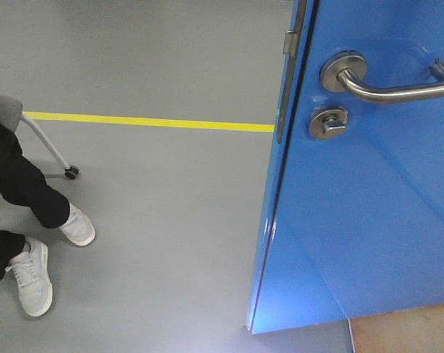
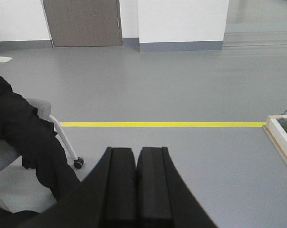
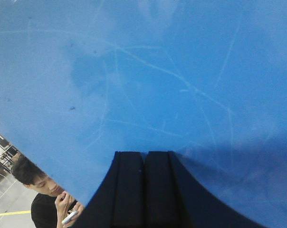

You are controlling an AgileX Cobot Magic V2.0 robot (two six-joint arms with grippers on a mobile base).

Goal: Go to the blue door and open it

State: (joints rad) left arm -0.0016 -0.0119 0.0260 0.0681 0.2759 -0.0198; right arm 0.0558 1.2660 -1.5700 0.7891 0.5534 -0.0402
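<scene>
Front view: you are facing the blue door [image 1: 354, 220], stiff, heavy, glossy; take its lever handle [image 1: 391, 84], above the thumb-turn lock [image 1: 327, 123]. Left gripper [image 2: 136, 156]: jaws closed, empty. Right gripper [image 3: 143, 159]: jaws closed, empty, nearing the door panel.

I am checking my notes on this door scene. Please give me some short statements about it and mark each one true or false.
1. The blue door has a silver lever handle above a round thumb-turn lock. True.
2. The right gripper is wide open. False: its fingers are closed together, right in front of the door surface.
3. A yellow line runs across the grey floor. True.
4. The left gripper holds the handle. False: it is shut on nothing and faces open floor.
5. The person nearby wears black shoes. False: the shoes are white.
</scene>
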